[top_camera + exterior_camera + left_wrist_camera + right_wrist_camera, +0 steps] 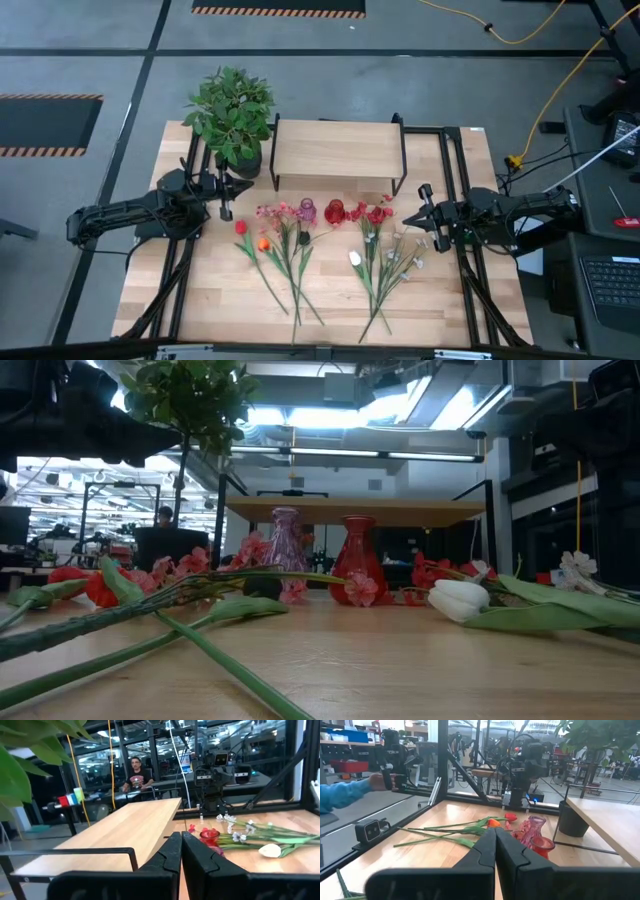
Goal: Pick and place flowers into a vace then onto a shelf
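- Left gripper [226,198]: its fingers [172,855] are pressed together on nothing; it hangs over the desk's left side, near the potted plant [232,115] and apart from the blooms
- Right gripper [427,218]: its fingers [490,847] are likewise pressed together and empty, over the desk's right side, pointing toward the middle
- The flowers [285,245] lie loose on the desk [330,300] in two fans, stems running toward the front edge; none is in a vase
- A pink vase [307,211] and a red vase [335,212] stand upright between the fans, just in front of the shelf [335,148], which carries nothing
- Judged step: the very start, before any pick
- Next move likely calls for one gripper to spread its fingers, descend on a thin stem and pinch it, then tip that stem into a narrow vase mouth
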You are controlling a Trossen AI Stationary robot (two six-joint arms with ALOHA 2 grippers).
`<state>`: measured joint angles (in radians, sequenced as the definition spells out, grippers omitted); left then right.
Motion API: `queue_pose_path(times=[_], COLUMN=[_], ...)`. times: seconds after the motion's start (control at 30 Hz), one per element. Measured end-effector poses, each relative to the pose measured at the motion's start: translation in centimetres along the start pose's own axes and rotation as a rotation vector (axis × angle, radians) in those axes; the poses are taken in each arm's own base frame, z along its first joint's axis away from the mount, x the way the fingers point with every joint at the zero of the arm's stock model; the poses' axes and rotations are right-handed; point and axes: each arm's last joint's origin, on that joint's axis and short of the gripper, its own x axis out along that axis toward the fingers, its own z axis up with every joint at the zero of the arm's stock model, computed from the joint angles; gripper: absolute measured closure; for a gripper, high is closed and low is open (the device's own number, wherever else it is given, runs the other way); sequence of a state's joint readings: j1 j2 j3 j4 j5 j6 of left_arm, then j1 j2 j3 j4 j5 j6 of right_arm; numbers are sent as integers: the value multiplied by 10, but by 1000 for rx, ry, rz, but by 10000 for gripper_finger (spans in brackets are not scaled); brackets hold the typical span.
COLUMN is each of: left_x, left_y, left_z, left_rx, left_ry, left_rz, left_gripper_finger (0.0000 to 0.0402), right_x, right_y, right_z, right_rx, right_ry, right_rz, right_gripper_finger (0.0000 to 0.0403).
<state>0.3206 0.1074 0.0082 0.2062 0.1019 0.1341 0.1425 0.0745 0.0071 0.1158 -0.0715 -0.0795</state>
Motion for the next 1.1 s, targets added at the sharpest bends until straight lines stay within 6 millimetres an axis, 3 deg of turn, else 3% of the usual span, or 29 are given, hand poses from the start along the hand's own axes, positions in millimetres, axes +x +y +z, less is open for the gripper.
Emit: queue_pose_path(times=[0.27, 0.63, 0.87, 1.1], left_x=[0, 0, 0, 0], left_y=[0, 0, 0, -3], left_z=[0, 0, 0, 0], left_rx=[-6, -181, -167, -172], left_ry=[1, 0, -1, -3], left_rz=[4, 4, -12, -92], left_gripper_finger=[396, 396, 398, 400], right_x=[0, 0, 0, 0], right_y=[0, 0, -4, -4], right_z=[0, -1, -3, 1], right_rx=[33, 48, 76, 104], right_ry=[0, 9, 33, 5], right_rz=[0, -1, -127, -131], right_gripper_finger=[398, 398, 398, 398])
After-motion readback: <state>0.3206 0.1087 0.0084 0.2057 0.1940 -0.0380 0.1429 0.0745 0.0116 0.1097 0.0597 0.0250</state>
